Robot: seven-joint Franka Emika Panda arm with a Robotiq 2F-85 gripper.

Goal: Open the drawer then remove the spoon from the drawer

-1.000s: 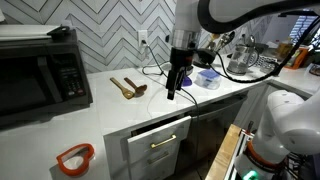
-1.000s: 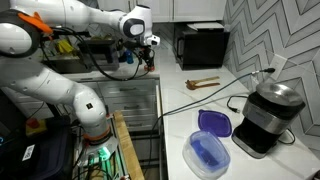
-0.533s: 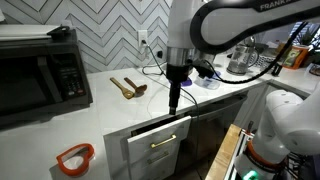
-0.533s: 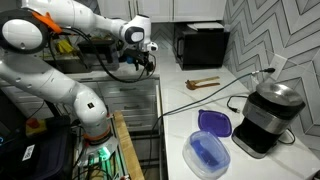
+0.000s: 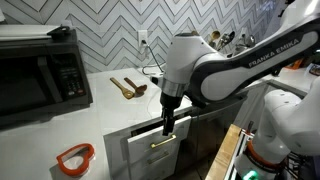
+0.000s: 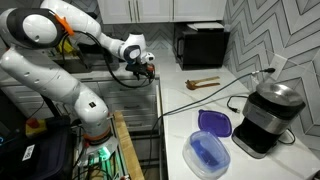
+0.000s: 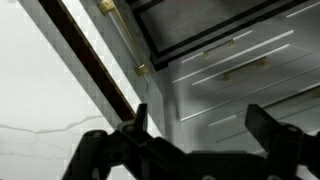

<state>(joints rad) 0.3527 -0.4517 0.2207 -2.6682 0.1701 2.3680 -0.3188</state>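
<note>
Status: opening stage, with the drawer [image 5: 145,143] not yet pulled out. The spoon is not visible in any view and is presumably inside, so its exact position cannot be told.

The claw [image 5: 166,129] hangs in front of the drawer, just above the brass bar handle [image 5: 163,143]. In the wrist view the fingers [image 7: 135,125] stand spread with nothing between them, and the handle lies ahead of them and off to one side.

Hazards from this position:
- Misalignment. Because the handle is offset from the claw's centre line, closing here would likely catch air or only one end of the bar.
- Collision. A descent too close to the bench edge could drive a finger into the front or the overhang.
- Shallow grip. The bar may slip out during the pull.
- Skewed pull. Force off the slide axis may bind the drawer.
</note>
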